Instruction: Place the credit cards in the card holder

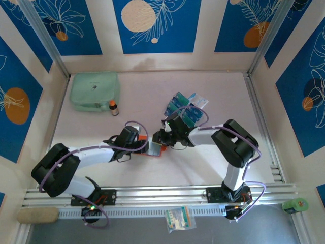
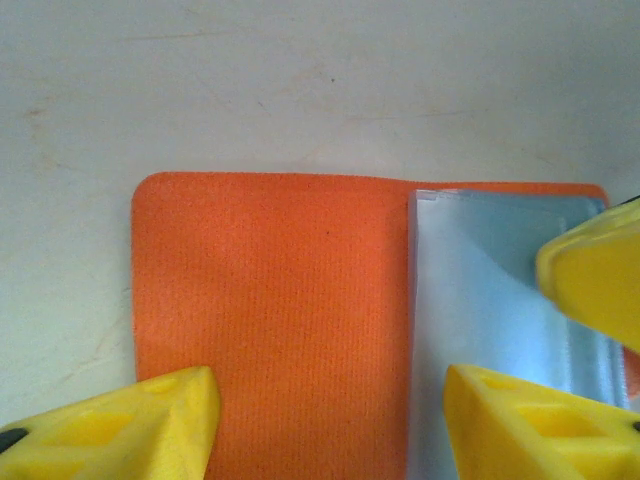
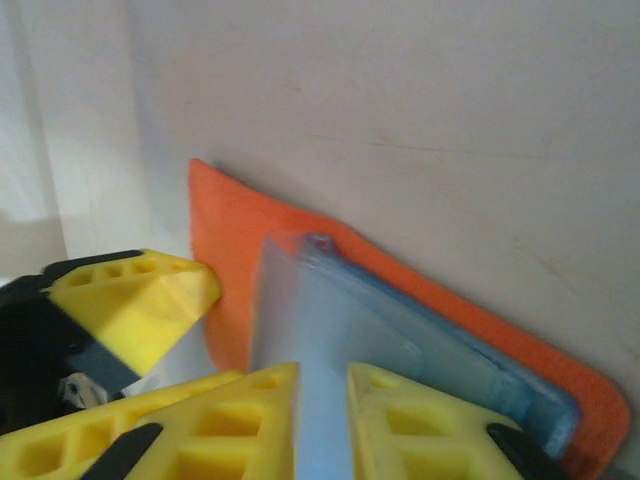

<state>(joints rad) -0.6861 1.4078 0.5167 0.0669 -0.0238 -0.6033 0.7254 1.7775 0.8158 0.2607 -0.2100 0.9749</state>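
card holder (image 2: 270, 320): ribbed orange fabric, glossy pale pockets (image 2: 480, 290); left pincer (image 2: 325, 400) open, right pincer (image 3: 322, 385) grip unclear

Left arm (image 1: 86, 152): rises from its base at the table's near edge, elbow swung out left, forearm reaching right toward the table's middle.
Left claw (image 1: 145, 147): pointed down, low over the table, fingers (image 2: 130, 420) spread wide apart.
Right arm (image 1: 236, 145): rises from the near edge, elbow folded on the right, forearm stretched left.
Right claw (image 1: 158, 138): tilted down, fingers (image 3: 230, 420) a narrow gap apart.
Claws together: tips just beside each other near the table's middle.
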